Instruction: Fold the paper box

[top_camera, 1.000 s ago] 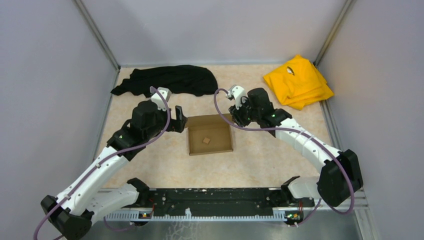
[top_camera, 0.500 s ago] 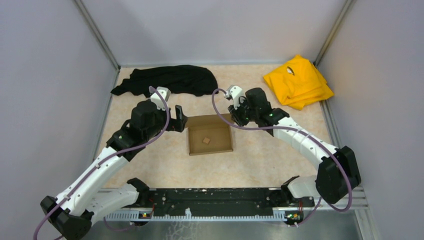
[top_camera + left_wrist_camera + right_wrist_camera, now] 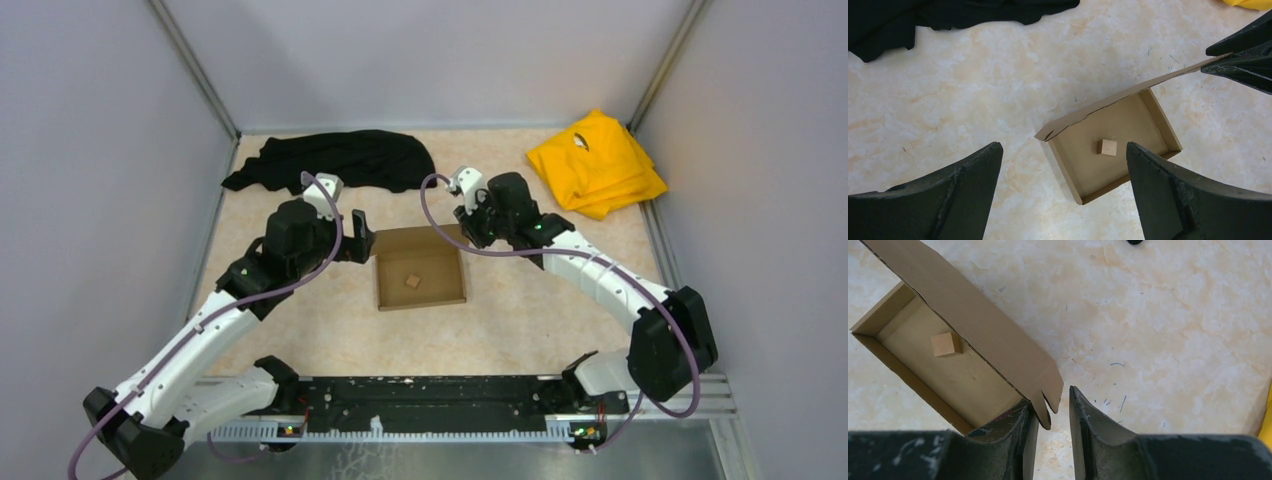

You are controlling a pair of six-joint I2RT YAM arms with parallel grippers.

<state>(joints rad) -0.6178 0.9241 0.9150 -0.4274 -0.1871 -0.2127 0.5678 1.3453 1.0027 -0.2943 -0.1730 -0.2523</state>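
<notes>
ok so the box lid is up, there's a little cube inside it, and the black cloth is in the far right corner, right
Not quite. The black cloth lies at the far left; it is the yellow cloth that sits in the far right corner, as the top view shows. The rest holds: the paper box has its lid up and a small cube sits inside.

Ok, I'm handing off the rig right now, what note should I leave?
Left gripper: wide open, empty, hovering over the paper box's left end.
Right gripper: jaws narrow at the lid's right corner; firm pinch unclear.
The paper box: centre of table, tray formed, lid raised, small brown cube inside.
Done: walls up. Left: close and tuck lid.
</notes>
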